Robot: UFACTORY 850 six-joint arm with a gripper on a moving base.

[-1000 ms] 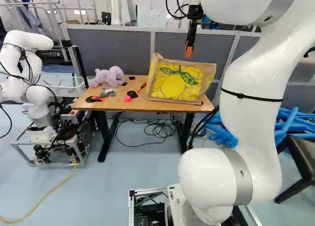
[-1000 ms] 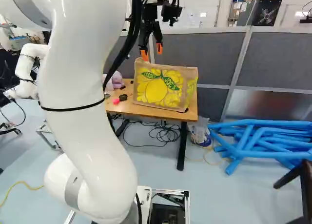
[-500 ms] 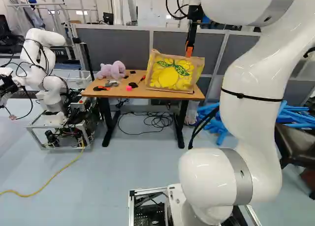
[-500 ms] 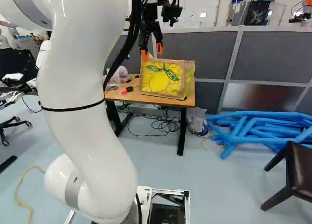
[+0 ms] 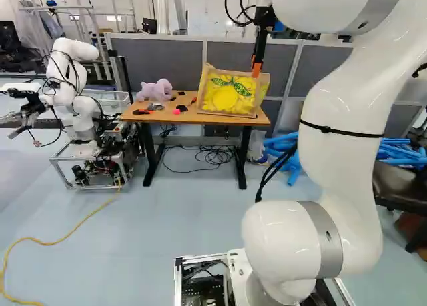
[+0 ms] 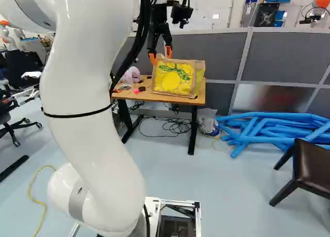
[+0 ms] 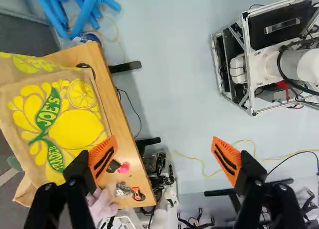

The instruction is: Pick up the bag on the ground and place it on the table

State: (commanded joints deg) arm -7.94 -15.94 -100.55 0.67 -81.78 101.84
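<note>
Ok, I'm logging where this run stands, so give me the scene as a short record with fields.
bag: tan bag with yellow lemon print, standing on the table
table: wooden-topped table with black legs
also on table: lilac soft toy, small pink object
gripper: black two-finger gripper with orange pads, open, gripping nothing
floor: pile of blue tubes, right of the table in the right base view
task state: bag on table, goal apparently met

Left base view: showing glossy, smooth hard shell on arm [image 5: 340, 123] at 3 o'clock, smooth wood-look top on table [image 5: 180, 118] at 12, rough woven cloth on bag [image 5: 230, 94] at 1. Right base view: showing shiny, leather-like seat on chair [image 6: 315, 170] at 4.
</note>
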